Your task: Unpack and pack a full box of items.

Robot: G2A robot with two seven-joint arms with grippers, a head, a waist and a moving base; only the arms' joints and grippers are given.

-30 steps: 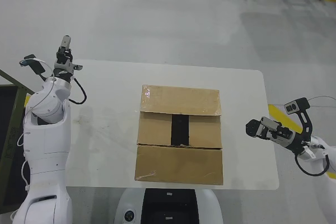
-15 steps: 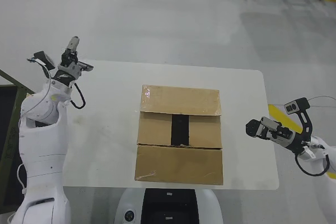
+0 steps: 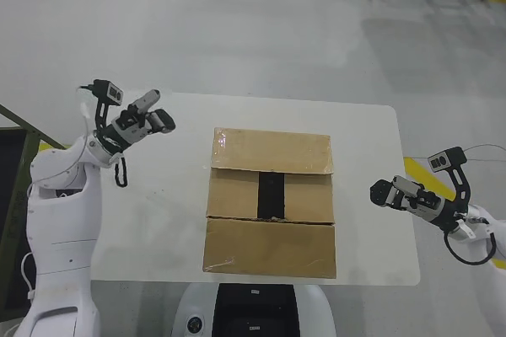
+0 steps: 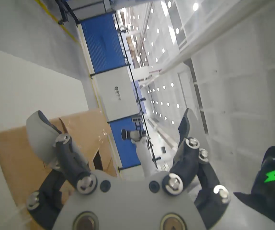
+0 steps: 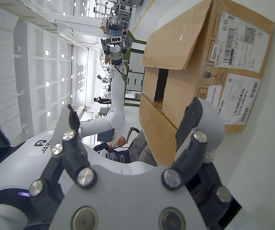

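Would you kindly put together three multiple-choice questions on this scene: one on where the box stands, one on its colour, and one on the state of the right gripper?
1. Where does the box stand?
A) near the middle of the table
B) on the floor
C) hanging over the table's corner

2. What colour is the box?
A) white
B) brown
C) blue

3. How is the right gripper?
A) shut on a flap
B) shut on nothing
C) open and empty

Answers:
1 A: the top view shows bare table on every side of the box.
2 B: it is plain brown cardboard.
3 C: in the right wrist view its fingers stand wide apart with nothing between them, off to the side of the box.
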